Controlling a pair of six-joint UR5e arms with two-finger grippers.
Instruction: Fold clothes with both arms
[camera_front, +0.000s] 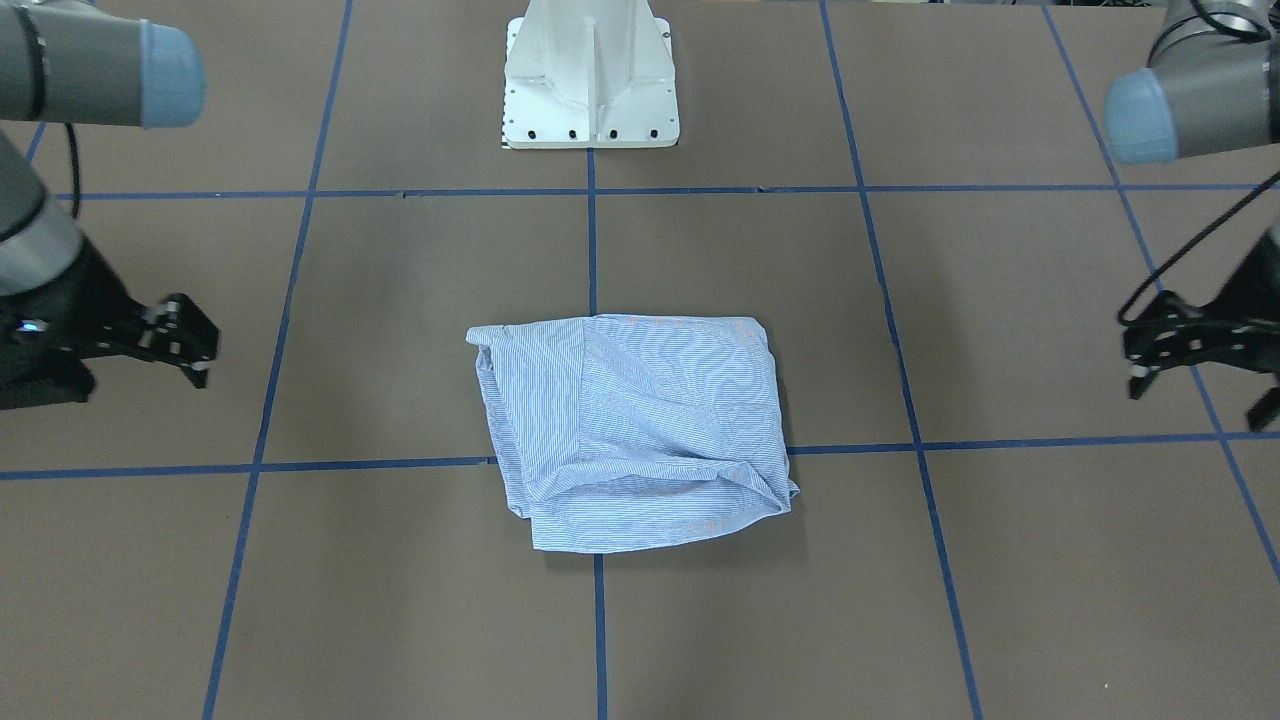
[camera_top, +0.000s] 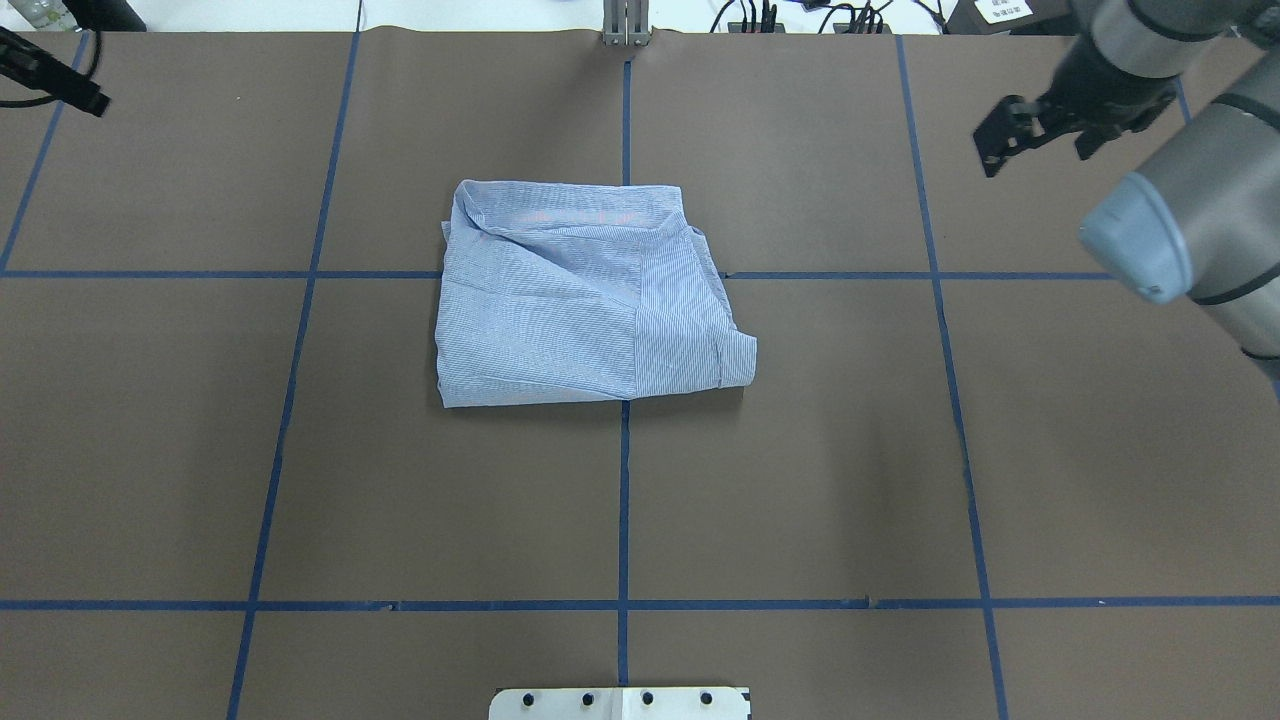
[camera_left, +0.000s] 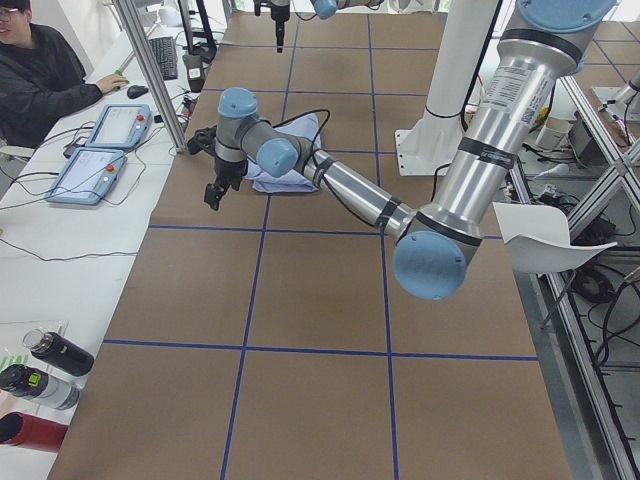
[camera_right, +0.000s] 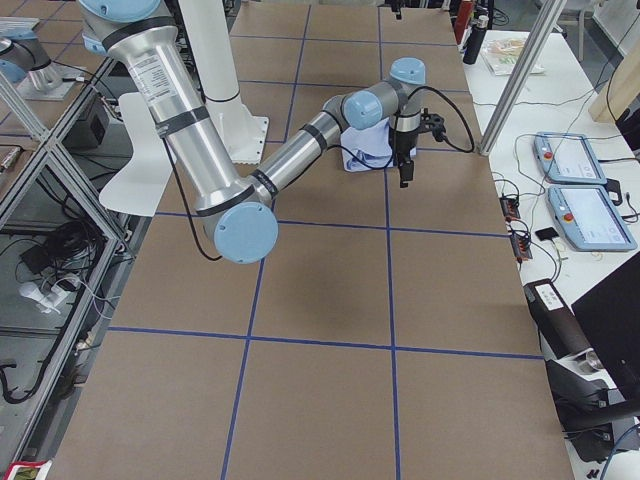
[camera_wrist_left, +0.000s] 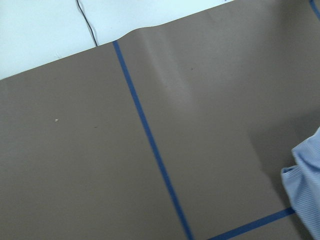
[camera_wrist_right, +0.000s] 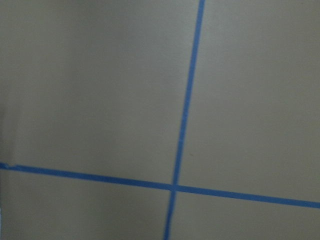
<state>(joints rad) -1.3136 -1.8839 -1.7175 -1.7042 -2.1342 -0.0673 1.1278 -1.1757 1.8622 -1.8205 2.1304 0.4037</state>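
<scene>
folding is looking finished: light blue-and-white finely striped shirt (camera_front: 630, 430) is lying compact, black left gripper (camera_front: 1198, 400) and black right gripper (camera_front: 195, 340) are hanging wide-jawed, empty, probably needing only parking.

The folded shirt (camera_top: 590, 295) is the one low obstacle on the table (camera_top: 800, 480), lying near its middle, a little toward the operators' edge. Bare surface rings it on every side. The left end effector (camera_front: 1200, 385) and right end effector (camera_front: 195, 340) hang well apart from it, toward the table's two ends. The white pedestal (camera_front: 590, 80) blocks the middle of the robot's edge; the shirt's operators'-side fold seems slightly puffed
</scene>
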